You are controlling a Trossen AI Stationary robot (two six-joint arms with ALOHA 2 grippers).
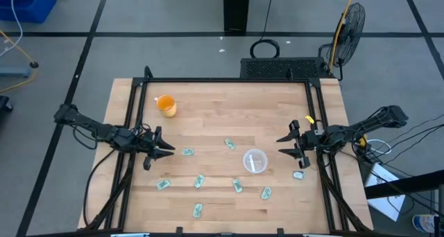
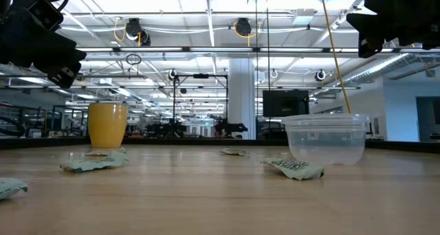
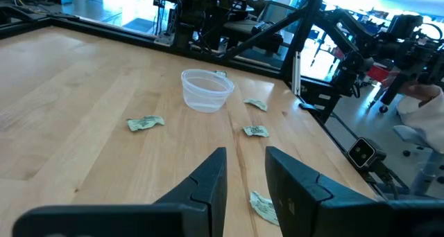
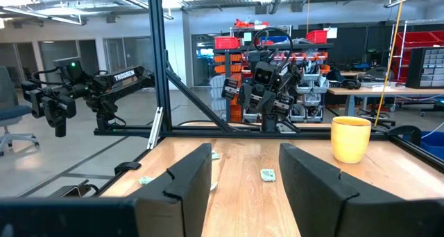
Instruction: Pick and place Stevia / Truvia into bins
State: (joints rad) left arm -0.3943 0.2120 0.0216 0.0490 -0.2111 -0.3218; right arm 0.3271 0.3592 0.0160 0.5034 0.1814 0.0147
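Right now my left gripper [image 1: 168, 149] hangs over the table's left side with its fingers [image 3: 208, 181] apart and nothing between them. Just ahead of its tips lies one Stevia sachet [image 1: 188, 152]; further ahead sits the clear cup [image 1: 254, 161], with another packet [image 1: 229, 144] on the way there. My right gripper [image 1: 286, 145] faces it from the opposite side, fingers [image 4: 187, 178] partly open and empty — the cup stands just in front of it. One sachet [image 1: 298, 174] lies beside this gripper, near the table edge. More packets sit scattered toward the near edge: [image 1: 163, 186], [image 1: 200, 181], [image 1: 238, 186], [image 1: 266, 192], [image 1: 198, 210]. Whether anything lies inside the cup, I cannot tell. Off beyond the left gripper, toward the far corner, stands the orange cup [image 1: 166, 105] — well apart from both arms on the wooden table [image 1: 229, 109].
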